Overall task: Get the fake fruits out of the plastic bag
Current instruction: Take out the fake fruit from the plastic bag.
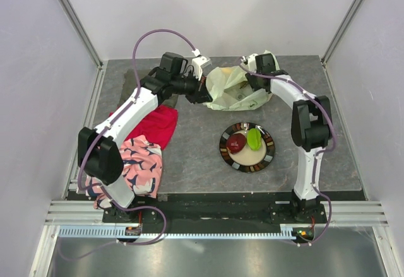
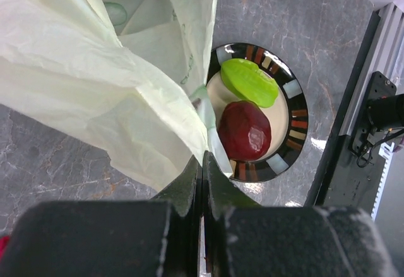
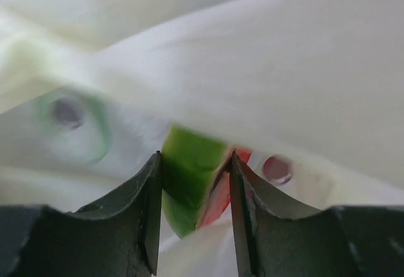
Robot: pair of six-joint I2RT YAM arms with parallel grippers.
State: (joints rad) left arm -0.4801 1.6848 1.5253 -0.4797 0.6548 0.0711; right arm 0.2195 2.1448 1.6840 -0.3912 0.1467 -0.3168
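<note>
fake fruits (image 1: 237, 142) (image 1: 254, 139) (image 3: 192, 179): three showing up
plastic bag (image 1: 230, 91): just one lying there
plate (image 1: 268, 154): one sitting
cloths (image 1: 158, 124) (image 1: 142, 163): three lying

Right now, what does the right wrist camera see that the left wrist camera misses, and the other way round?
Only the right wrist view: a watermelon slice, green rind and red flesh, pinched in the right gripper. Only the left wrist view: the plate holding a green piece and a dark red apple, with the left gripper shut on a fold. Both: the pale-green plastic bag.
</note>
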